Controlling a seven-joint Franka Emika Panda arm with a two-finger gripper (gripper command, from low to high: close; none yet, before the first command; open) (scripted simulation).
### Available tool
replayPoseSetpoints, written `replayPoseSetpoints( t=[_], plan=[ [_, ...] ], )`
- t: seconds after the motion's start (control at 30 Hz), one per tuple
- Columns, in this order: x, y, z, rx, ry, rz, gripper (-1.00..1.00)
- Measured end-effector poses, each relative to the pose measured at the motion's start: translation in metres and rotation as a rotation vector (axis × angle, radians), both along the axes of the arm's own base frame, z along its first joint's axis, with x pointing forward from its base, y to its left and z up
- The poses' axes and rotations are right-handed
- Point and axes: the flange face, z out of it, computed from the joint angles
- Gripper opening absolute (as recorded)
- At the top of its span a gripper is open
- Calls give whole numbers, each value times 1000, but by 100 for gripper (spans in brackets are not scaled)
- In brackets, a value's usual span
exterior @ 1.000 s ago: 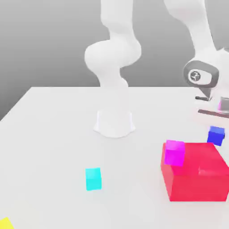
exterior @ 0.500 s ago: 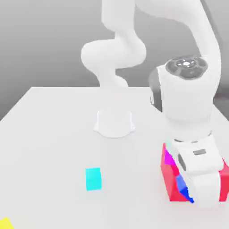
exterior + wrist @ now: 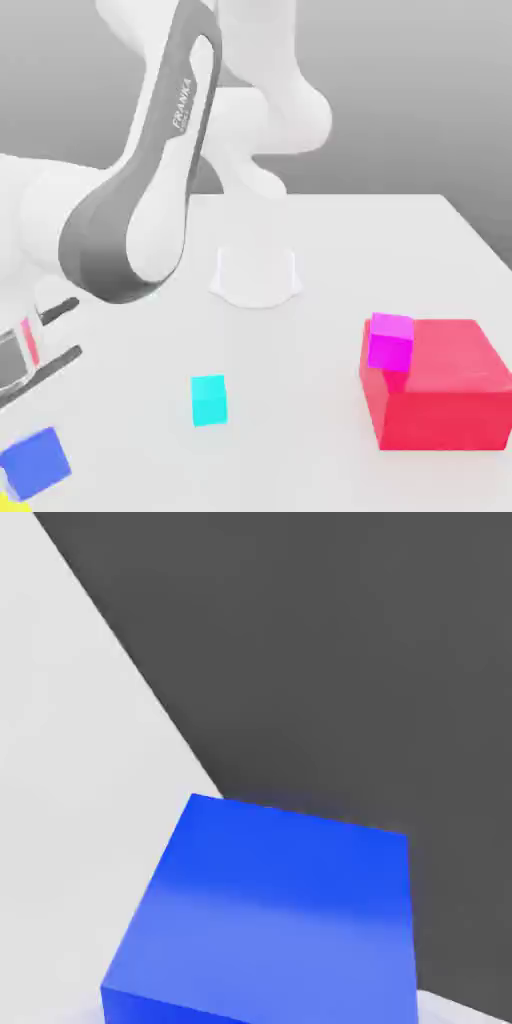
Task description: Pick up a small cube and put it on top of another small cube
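The small blue cube (image 3: 38,466) hangs at the exterior view's bottom left, slightly tilted, under my gripper (image 3: 28,438), which is shut on it. A sliver of the small yellow cube (image 3: 7,503) shows at the picture's corner, just below the blue cube and mostly covered by it; whether the two touch I cannot tell. In the hand view the blue cube (image 3: 270,912) looms close, with the white table's edge (image 3: 90,712) behind it. The arm sweeps down across the exterior view's left.
A cyan cube (image 3: 208,399) lies mid-table. A big red block (image 3: 440,405) stands at the exterior view's right with a magenta cube (image 3: 390,341) at its near-left top corner. The arm's white base (image 3: 256,275) stands at the back centre.
The arm has swung from the red block on the exterior view's right over to the bottom left, carrying the blue cube along to just above the yellow cube.
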Motion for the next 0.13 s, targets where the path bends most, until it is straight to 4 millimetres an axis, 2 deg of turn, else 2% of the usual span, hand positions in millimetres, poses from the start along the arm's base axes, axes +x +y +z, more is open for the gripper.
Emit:
replayPoseSetpoints(
  t=[0.03, 0.13],
  plan=[
    [-1, -3, -15, -3, 1, -4, 100],
    [-1, -3, -15, -3, 1, -4, 100]
  ],
)
